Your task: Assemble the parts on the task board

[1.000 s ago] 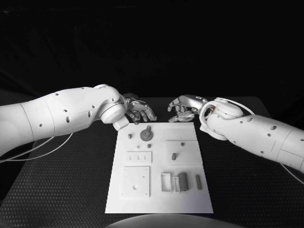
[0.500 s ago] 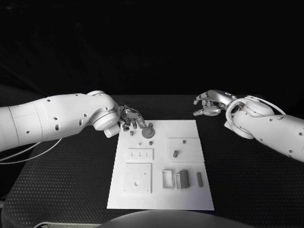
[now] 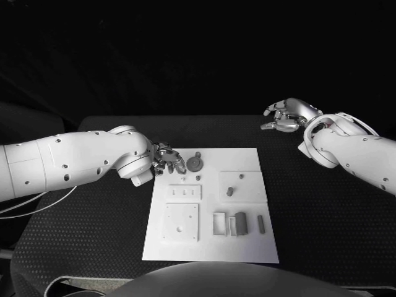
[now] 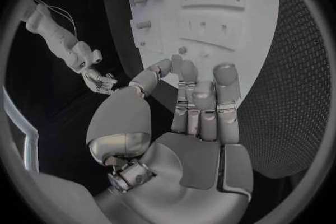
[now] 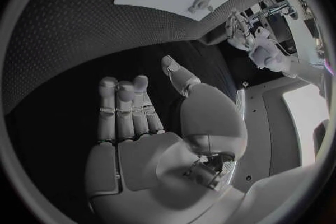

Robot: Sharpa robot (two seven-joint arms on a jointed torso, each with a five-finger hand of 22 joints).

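Task board, a white plate, lies mid-desk with its long axis running from the robot outward, bare black desk open on both sides. Upright grey parts stand near its close end; a round grey part lies at its far end. The left robot hand hovers at the board's far left corner, fingers nearly closed, most likely holding a small part. The right robot hand sits well beyond the far right corner, empty, fingers apart.

Both arms reach forward, left robot hand nearly closed, most likely holding a small part, right robot hand empty, fingers apart.
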